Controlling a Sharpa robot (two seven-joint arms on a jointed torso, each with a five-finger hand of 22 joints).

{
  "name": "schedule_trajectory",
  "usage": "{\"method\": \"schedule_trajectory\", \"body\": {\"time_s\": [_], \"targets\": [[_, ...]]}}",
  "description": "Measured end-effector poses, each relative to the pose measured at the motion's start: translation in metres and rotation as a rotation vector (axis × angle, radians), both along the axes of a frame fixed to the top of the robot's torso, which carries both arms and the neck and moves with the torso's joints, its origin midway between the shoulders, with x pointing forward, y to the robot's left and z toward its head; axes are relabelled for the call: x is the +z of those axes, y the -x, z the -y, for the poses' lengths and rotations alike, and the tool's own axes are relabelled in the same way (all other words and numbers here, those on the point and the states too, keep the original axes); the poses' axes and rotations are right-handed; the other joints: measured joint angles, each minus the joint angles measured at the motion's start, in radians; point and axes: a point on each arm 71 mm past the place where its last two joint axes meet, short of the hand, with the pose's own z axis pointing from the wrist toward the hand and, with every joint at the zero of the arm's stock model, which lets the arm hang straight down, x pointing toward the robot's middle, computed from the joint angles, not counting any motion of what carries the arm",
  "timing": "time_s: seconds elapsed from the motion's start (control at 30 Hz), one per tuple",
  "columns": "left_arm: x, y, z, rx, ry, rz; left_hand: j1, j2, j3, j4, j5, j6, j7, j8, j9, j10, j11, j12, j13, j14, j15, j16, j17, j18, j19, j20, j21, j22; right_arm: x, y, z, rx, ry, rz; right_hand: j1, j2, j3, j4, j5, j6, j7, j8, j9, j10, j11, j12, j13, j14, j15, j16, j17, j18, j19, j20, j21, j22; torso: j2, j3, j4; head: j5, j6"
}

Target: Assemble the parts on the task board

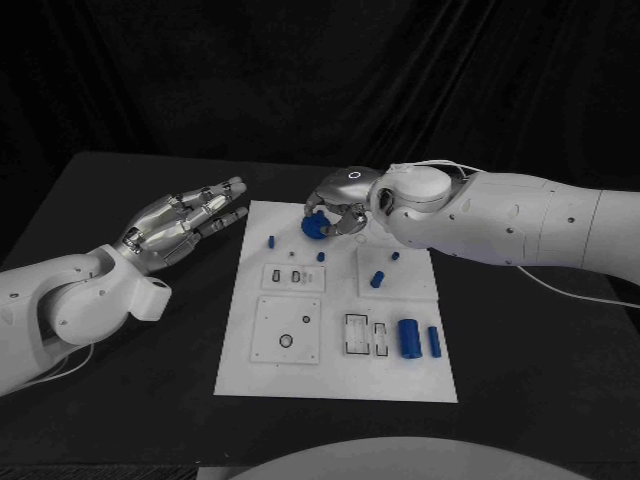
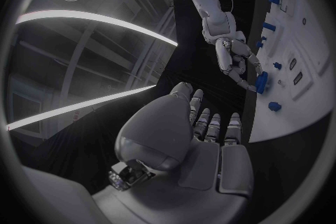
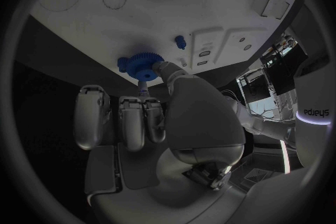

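Lying on the black tabletop (image 1: pixel 147 400), the task board (image 1: pixel 335 375); right robot hand (image 1: pixel 342 205) pinches a blue gear (image 1: pixel 314 227), left robot hand (image 1: pixel 183 225) spread, holding nothing

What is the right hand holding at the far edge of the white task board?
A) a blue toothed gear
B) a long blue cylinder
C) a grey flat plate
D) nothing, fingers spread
A: the right hand pinches a blue toothed gear in its fingertips over the far end of the white task board, while the left hand hovers open beside the board.
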Motion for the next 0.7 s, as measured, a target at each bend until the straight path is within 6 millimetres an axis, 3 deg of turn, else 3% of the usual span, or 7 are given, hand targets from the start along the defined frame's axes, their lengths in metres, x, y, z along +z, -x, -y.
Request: {"method": "schedule_trajectory", "body": {"time_s": [0.17, 0.3, 0.47, 0.7], "targets": [[-0.0002, -0.0003, 0.0002, -0.002, 0.001, 0.0, 0.0, 0.0, 0.003, -0.003, 0.0, 0.0, 0.0, 0.0, 0.0, 0.0, 0.0, 0.0, 0.0, 0.0, 0.0, 0.0, 0.0, 0.0, 0.0, 0.0, 0.0, 0.0, -0.0007, 0.0004, -0.0013, 0.003, 0.002, -0.005, -0.004, -0.004, 0.004, -0.004, -0.027, -0.059, -0.018, -0.052, -0.062, 0.0, -0.011, 0.0, 0.0, 0.0, 0.0, 0.0, 0.0, 0.0, 0.001, -0.006, 0.0, 0.0, 0.0, 0.0004, -0.0007, 0.001, -0.002], [-0.0004, -0.0004, 0.0005, -0.004, 0.001, -0.001, 0.0, 0.0, 0.003, -0.003, 0.0, 0.0, 0.0, 0.0, 0.0, 0.0, 0.0, 0.0, 0.0, 0.0, 0.0, 0.0, 0.0, 0.0, 0.0, 0.0, 0.0, 0.0, -0.001, 0.0008, -0.0027, 0.006, 0.002, -0.006, -0.004, -0.004, 0.004, -0.004, -0.043, -0.106, -0.026, -0.053, -0.096, 0.0, -0.018, 0.0, 0.0, 0.0, -0.007, 0.0, 0.0, 0.0, 0.0, -0.007, -0.006, 0.0, 0.0, 0.0005, -0.0013, 0.001, -0.003], [-0.0004, -0.0004, 0.0005, -0.005, 0.002, -0.001, 0.0, 0.0, 0.006, 0.0, 0.0, 0.0, 0.0, 0.0, 0.0, -0.004, 0.004, 0.0, 0.0, 0.0, 0.0, 0.0, 0.001, 0.0, 0.0, 0.0, 0.0, 0.0, -0.0012, 0.001, -0.0033, 0.009, 0.002, -0.006, -0.003, -0.004, 0.004, -0.004, -0.062, -0.122, -0.035, -0.057, -0.116, 0.0, -0.018, 0.0, 0.0, 0.0, -0.007, 0.0, 0.0, 0.0, -0.004, -0.011, -0.012, 0.0, 0.0, 0.0006, -0.0014, 0.0, -0.005], [-0.0007, -0.0006, 0.0003, -0.005, 0.001, -0.002, 0.0, 0.0, 0.006, 0.0, 0.0, 0.0, 0.0, 0.0, 0.0, -0.004, 0.004, 0.0, 0.0, 0.0, 0.0, 0.0, 0.001, 0.0, 0.0, 0.0, 0.0, 0.0, -0.0013, 0.0009, -0.0025, 0.009, 0.002, -0.007, -0.012, -0.001, -0.003, -0.011, -0.112, -0.148, -0.026, -0.057, -0.149, 0.0, -0.025, 0.0, 0.0, 0.001, -0.014, 0.0, 0.001, 0.001, -0.015, -0.021, -0.038, 0.0, 0.0, 0.0008, -0.0022, 0.002, -0.007]]}}
